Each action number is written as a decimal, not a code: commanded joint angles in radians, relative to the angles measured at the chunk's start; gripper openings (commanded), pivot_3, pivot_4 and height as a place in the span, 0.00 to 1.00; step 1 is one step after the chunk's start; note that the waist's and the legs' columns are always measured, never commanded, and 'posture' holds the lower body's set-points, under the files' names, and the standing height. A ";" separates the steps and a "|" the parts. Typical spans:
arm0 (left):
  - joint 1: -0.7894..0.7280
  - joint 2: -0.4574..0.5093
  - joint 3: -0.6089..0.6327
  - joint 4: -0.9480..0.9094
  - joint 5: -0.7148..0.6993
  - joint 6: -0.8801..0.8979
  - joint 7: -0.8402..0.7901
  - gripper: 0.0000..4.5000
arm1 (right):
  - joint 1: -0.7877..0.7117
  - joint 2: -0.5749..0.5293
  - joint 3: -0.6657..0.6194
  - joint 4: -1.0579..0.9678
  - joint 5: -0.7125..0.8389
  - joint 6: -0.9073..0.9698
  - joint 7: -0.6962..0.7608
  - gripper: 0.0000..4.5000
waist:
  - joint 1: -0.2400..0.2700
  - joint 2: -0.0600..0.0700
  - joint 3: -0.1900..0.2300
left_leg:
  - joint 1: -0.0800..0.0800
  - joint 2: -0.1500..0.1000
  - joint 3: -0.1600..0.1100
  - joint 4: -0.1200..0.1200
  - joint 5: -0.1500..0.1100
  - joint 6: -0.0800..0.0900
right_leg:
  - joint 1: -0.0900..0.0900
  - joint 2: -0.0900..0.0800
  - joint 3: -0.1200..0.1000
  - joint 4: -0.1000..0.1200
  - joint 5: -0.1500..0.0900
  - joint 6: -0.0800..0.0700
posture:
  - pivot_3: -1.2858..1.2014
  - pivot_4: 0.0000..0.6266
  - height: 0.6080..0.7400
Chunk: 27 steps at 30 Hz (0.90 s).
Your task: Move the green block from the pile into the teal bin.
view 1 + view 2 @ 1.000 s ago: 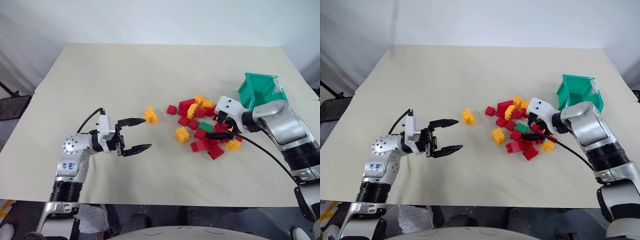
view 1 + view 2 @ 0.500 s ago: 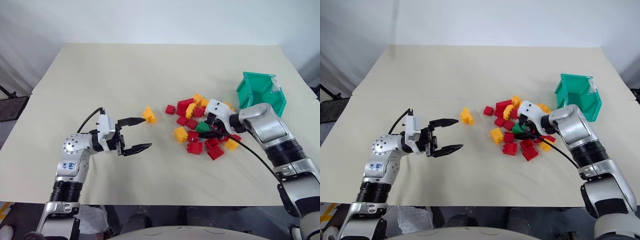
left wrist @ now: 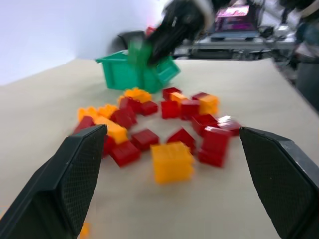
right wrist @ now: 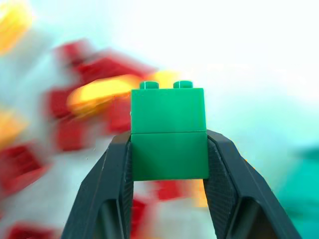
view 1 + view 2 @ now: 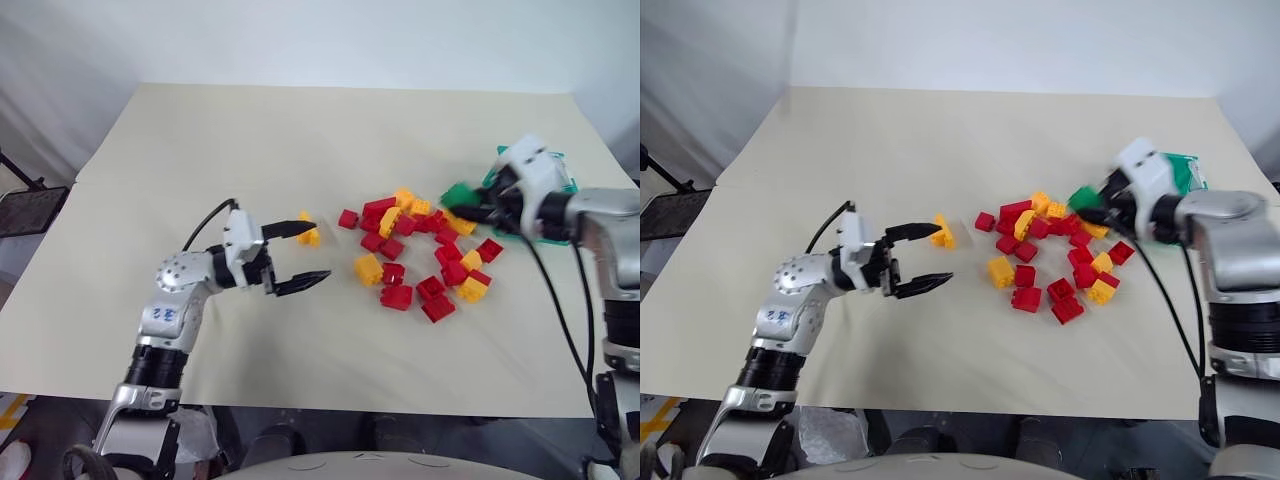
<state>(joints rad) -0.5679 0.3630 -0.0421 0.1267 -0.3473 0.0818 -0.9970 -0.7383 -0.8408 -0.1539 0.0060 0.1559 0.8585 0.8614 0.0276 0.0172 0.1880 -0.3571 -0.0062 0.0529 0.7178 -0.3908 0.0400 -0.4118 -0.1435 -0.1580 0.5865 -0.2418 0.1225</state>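
The green block (image 4: 168, 132) is clamped between the fingers of my right gripper (image 5: 468, 204), which is shut on it and holds it in the air above the right end of the pile (image 5: 420, 250) of red and yellow bricks. The teal bin (image 5: 1185, 172) stands just behind that hand and is largely hidden by it; the left wrist view shows the bin (image 3: 119, 74) past the pile with the green block (image 3: 139, 50) hanging in front of it. My left gripper (image 5: 320, 250) is open and empty, left of the pile, aimed at it.
A lone yellow brick (image 5: 308, 235) lies on the beige table (image 5: 300, 140) right by my left gripper's upper fingertip. The bin sits close to the table's right edge. Clutter and equipment stand beyond the right end of the table.
My right gripper shut on the green block and lifted it out of the pile, up and right toward the bin. Several bricks shifted. My left gripper moved right, toward the pile.
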 commanded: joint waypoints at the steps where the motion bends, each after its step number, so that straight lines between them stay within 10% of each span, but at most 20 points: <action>1: -0.083 -0.037 -0.043 0.033 0.075 0.036 0.100 1.00 | -0.011 -0.027 -0.071 0.060 -0.033 -0.075 -0.113 0.33 | -0.002 0.000 0.000 | 0.000 0.000 0.000 0.000 0.000 0.000 | 0.000 0.000 0.000 0.000 0.000 0.000 | 0.52 0.24 1.00; 14: -0.392 -0.226 -0.101 0.357 0.189 0.005 0.223 1.00 | -0.247 0.028 0.005 0.755 -0.160 -0.508 -0.361 0.33 | -0.010 0.000 0.000 | 0.001 0.001 0.012 -0.004 0.001 0.001 | -0.001 0.002 0.000 -0.002 0.000 0.000 | 0.52 0.24 1.00; 23: -0.402 -0.242 -0.088 0.362 0.197 0.025 0.228 1.00 | -0.295 0.034 0.035 0.880 -0.172 -0.616 -0.343 1.00 | -0.008 0.000 0.000 | -0.002 0.001 0.011 -0.004 0.001 0.001 | -0.003 0.001 0.000 -0.002 0.000 0.000 | 0.52 0.24 1.00; 27: -0.356 -0.229 -0.050 0.286 0.107 0.029 0.141 1.00 | -0.259 0.021 0.021 0.756 -0.137 -0.578 -0.273 1.00 | -0.009 0.001 0.000 | -0.002 0.001 0.011 -0.003 0.001 0.001 | -0.003 0.001 0.000 -0.002 0.000 0.000 | 0.52 0.24 1.00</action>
<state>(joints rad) -0.9264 0.1310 -0.1219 0.4858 -0.1834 0.1220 -0.8128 -0.9927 -0.7863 -0.1150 0.8434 -0.0074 0.2735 0.5571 0.0182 0.0179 0.1885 -0.3596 -0.0047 0.0638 0.7143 -0.3898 0.0411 -0.4148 -0.1423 -0.1581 0.5846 -0.2418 0.1225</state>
